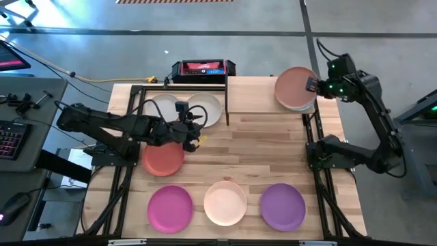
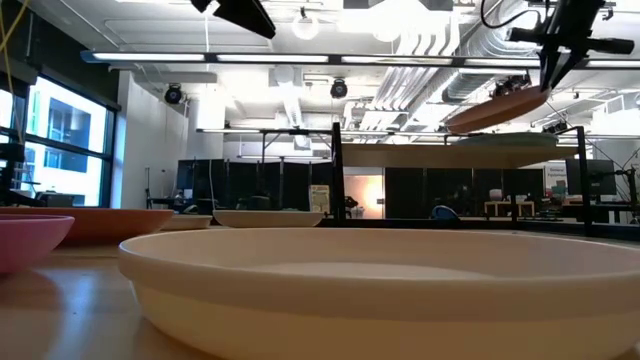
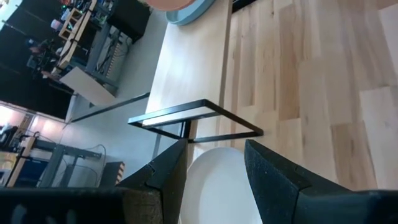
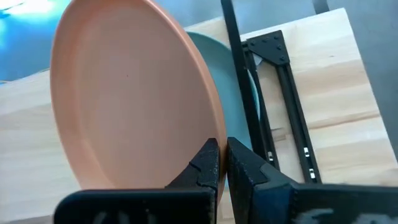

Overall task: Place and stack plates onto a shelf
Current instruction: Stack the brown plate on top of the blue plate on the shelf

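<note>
Right gripper (image 1: 315,85) sits at the back right of the table, fingers pinched on the rim of the dusty pink plate (image 1: 295,87); right wrist view shows the two fingertips (image 4: 210,163) pressed nearly together with the plate edge (image 4: 134,99) between them; plate is tilted, held above the mint green plate (image 4: 239,93), which lies on the shelf (image 1: 256,92); low view shows the pink plate (image 2: 497,108) lifted and slanted above the shelf level, clear of the green one; left gripper (image 1: 194,123) is over the table's back left, just beside the cream plate (image 1: 208,109); left wrist view shows its fingers (image 3: 273,177) spread apart with the cream plate (image 3: 221,186) lying in the gap below them, gripping nothing; white plate (image 1: 160,108) sits touching or just beside the cream one, partly under the arm; coral red plate (image 1: 164,158) lies on the tabletop (image 1: 273,147) just in front of the left arm; along the front edge, left to right: magenta plate (image 1: 170,207), peach plate (image 1: 225,202), purple plate (image 1: 283,206), each flat and apart from its neighbour.
</note>
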